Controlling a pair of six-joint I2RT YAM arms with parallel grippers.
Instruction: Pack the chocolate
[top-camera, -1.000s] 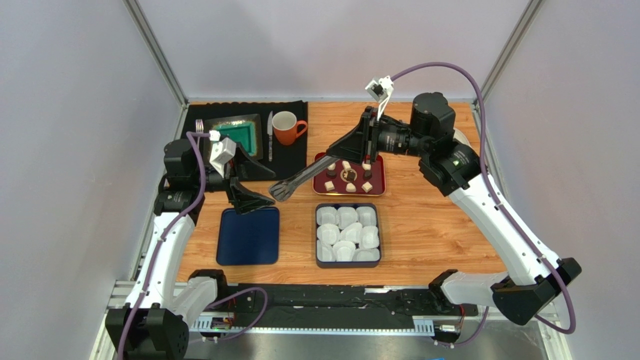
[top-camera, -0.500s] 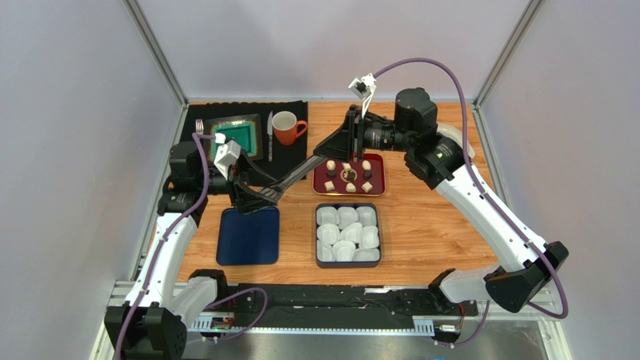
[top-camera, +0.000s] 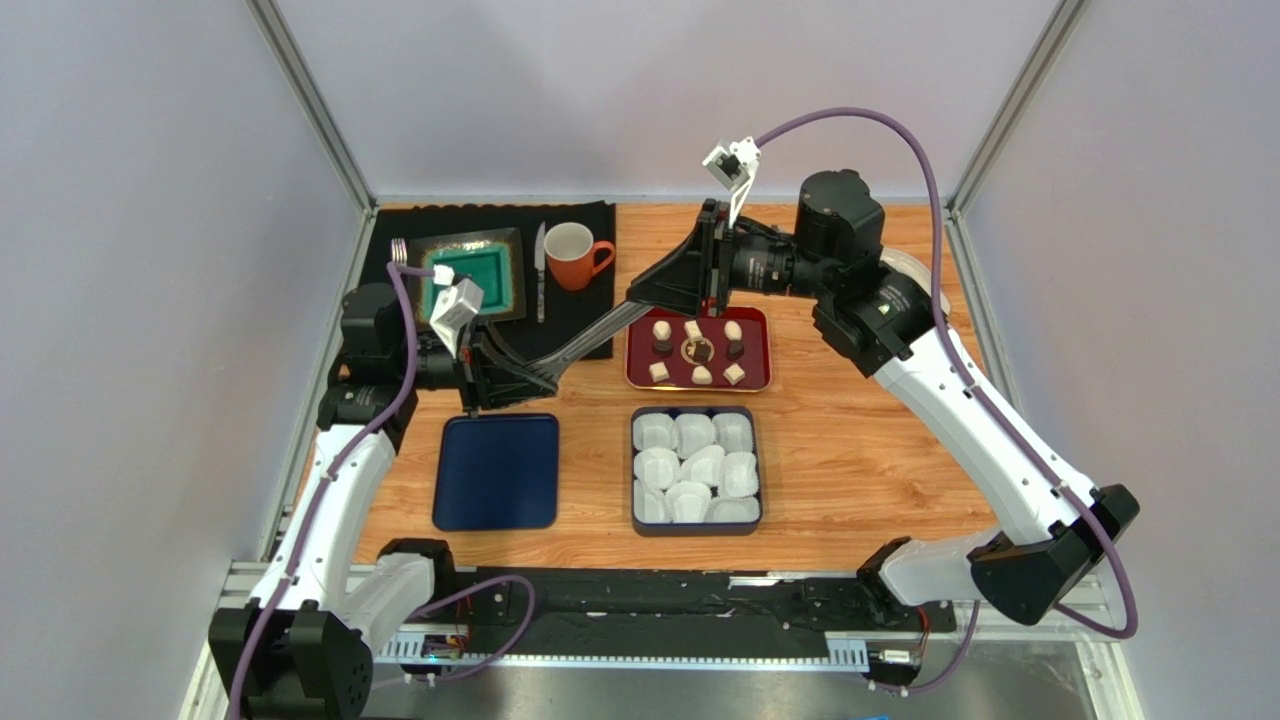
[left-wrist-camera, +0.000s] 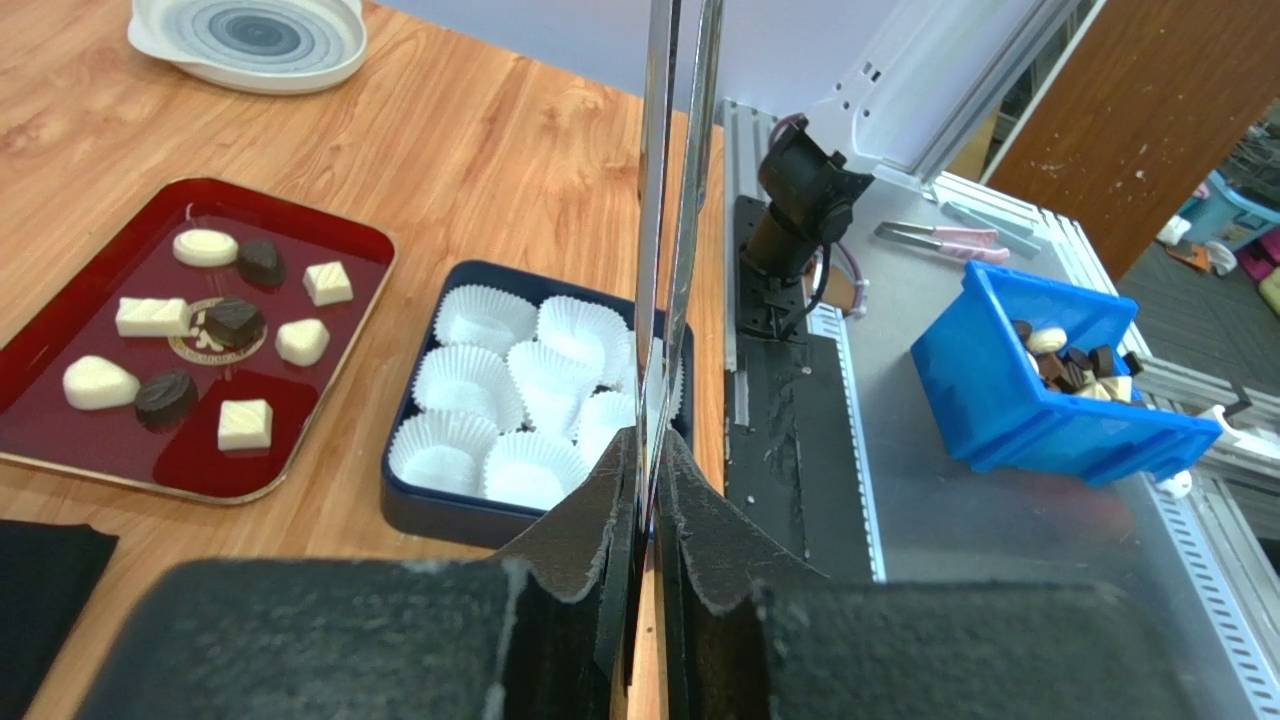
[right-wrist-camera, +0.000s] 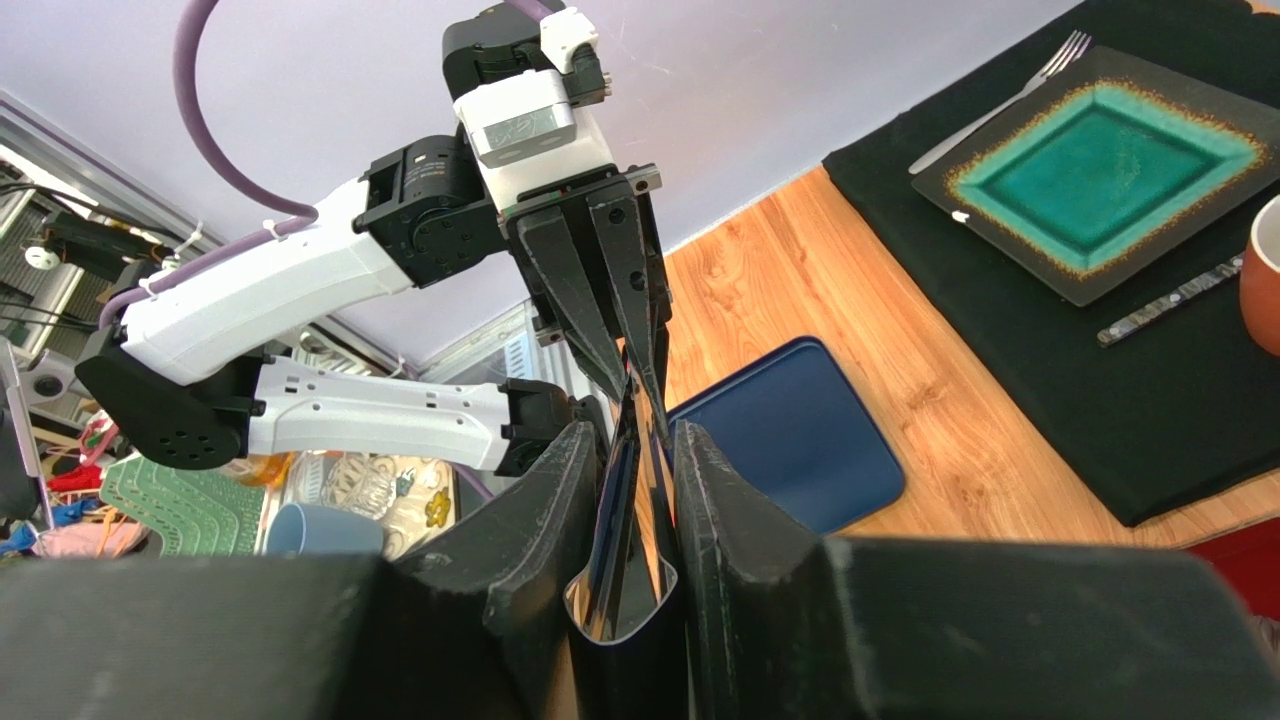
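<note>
Right arm has shifted only slightly to the left since a second ago, carrying the tongs (top-camera: 589, 336) with it, and the left gripper (left-wrist-camera: 646, 465), which stood wide open back then, is now clamped onto their far end. Both ends are pinched now! The right gripper (right-wrist-camera: 637, 450) is clenched around the looped end of the tongs, so the metal strip hangs in the air between the two arms, sloping down toward the left gripper.

Under it all, the wooden table (top-camera: 872, 435). A black mat (right-wrist-camera: 1052, 405) lies beyond the left gripper, on the side away from the arm bases. Toward the bases from the right gripper, past the tray, sits the dark blue box (left-wrist-camera: 428, 518), filled with white paper cups (top-camera: 694, 465) and no sweets in them. The flat blue lid (top-camera: 498, 471) lies just on the base side of the left gripper, almost under it.

The red tray (left-wrist-camera: 90, 443) sits close by the right gripper, on its base side, and well off to the right of the left gripper. On the mat, the green plate (top-camera: 478, 275) lies just beyond the left gripper, and the orange mug (top-camera: 571, 255) stands to the left of the right gripper, above the middle of the tongs as the overhead camera sees it.

And the chocolate (left-wrist-camera: 244, 423)? Dark and cream pieces lie on the red tray, apart from one another, and neither gripper touches them.
</note>
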